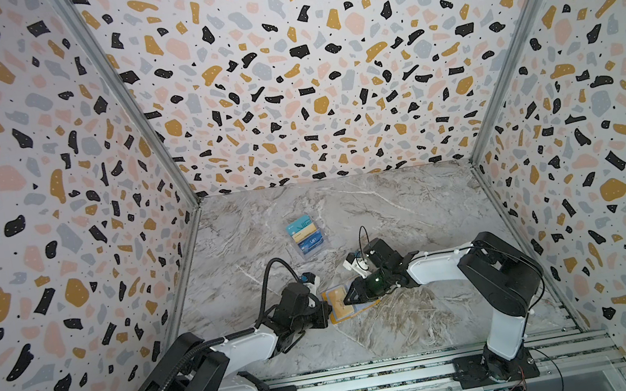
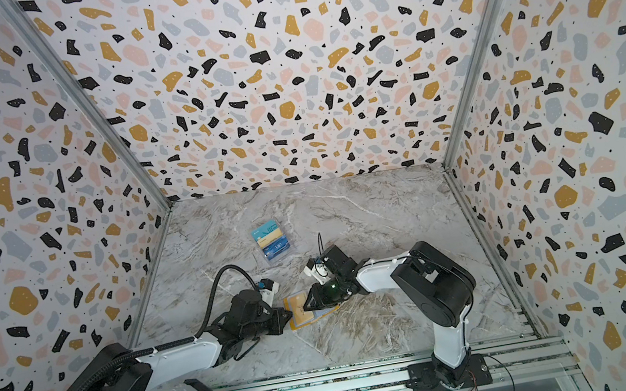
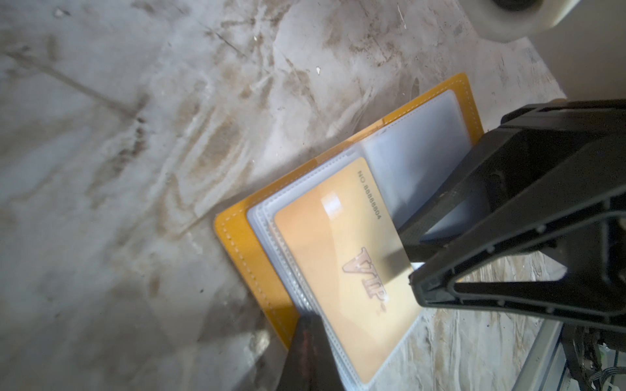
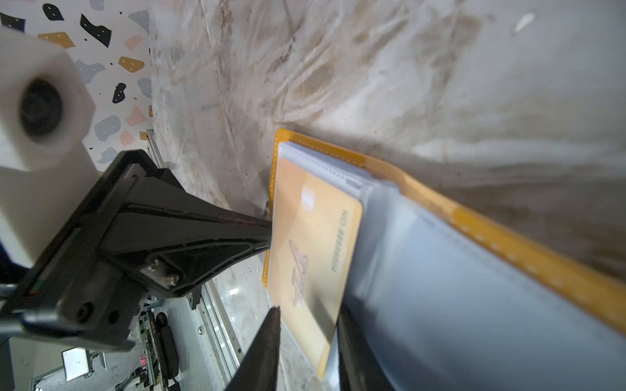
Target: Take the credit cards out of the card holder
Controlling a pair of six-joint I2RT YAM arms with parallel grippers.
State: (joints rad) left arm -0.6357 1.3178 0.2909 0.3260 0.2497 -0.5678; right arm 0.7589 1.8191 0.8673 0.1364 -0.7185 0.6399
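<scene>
The mustard-yellow card holder point(image 1: 341, 319) point(image 2: 301, 324) lies open on the marble table between the two arms. Its pale blue-grey sleeves point(image 3: 423, 159) point(image 4: 440, 287) face up. A gold credit card point(image 3: 338, 270) point(image 4: 315, 243) with "VIP" lettering lies on the sleeve stack, and its edge near the fold is slightly raised. My left gripper point(image 1: 328, 315) point(image 3: 308, 338) is shut, with its tip pressing the holder's outer edge. My right gripper point(image 1: 345, 299) point(image 4: 310, 309) is open, one finger on each side of the card's corner. A small gap still shows.
A clear tiered plastic box point(image 1: 306, 235) point(image 2: 272, 239) holding a teal card and other cards stands farther back on the table. Terrazzo-patterned walls close in the left, right and back. A metal rail point(image 1: 372, 381) with both arm bases runs along the front edge.
</scene>
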